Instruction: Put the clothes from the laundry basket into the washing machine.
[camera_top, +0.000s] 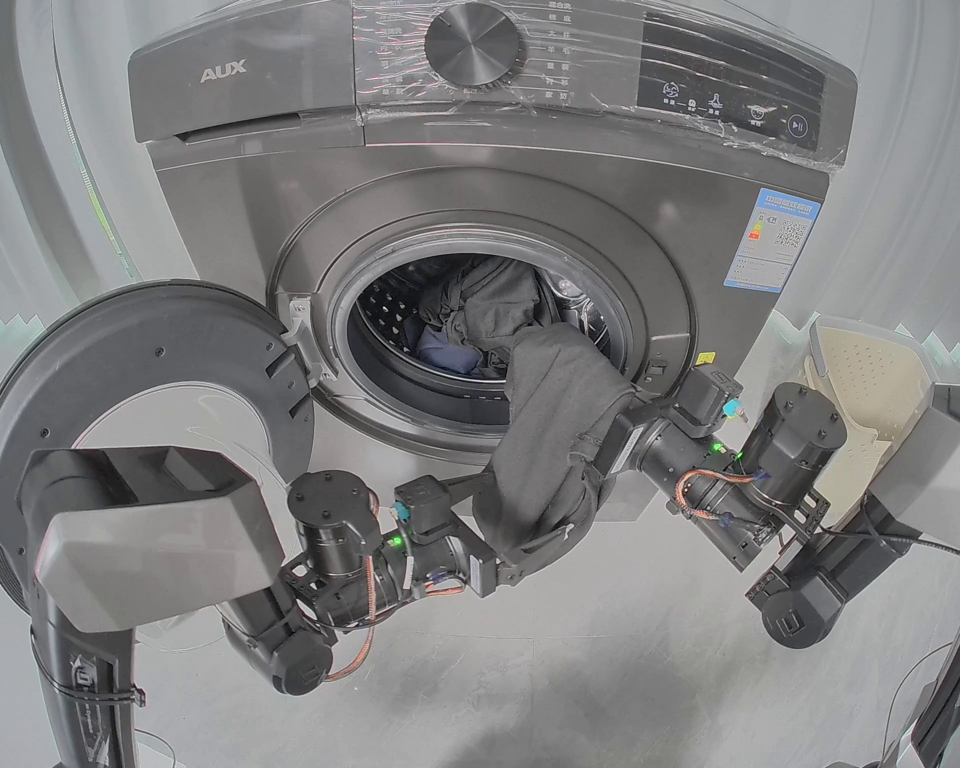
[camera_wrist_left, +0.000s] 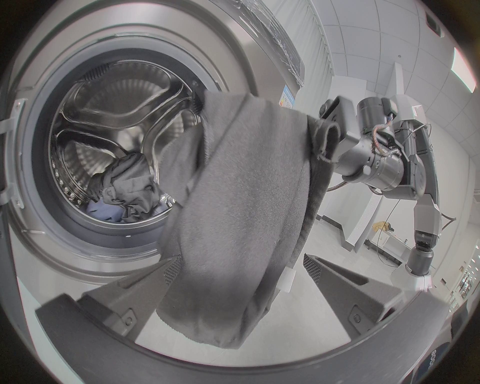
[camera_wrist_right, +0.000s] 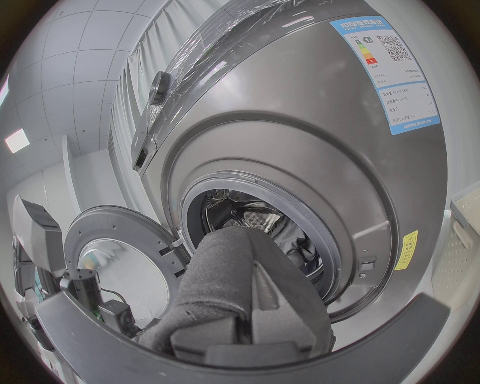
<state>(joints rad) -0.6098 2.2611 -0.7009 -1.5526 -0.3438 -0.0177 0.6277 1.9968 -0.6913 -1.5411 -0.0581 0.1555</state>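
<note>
Dark grey cloth, a garment (camera_top: 555, 420), hangs in front of the washing machine's opening. Its top is outside the drum, at the right end effector (camera_top: 603, 445), which is closed tight on the cloth's edge. The left end effector (camera_wrist_left: 240, 265) is wide open, and the hem hangs between its fingers, not gripped. The step in hand seems to be loading. Next, the right one should stay in place until the left one grips the cloth, and then release.
</note>
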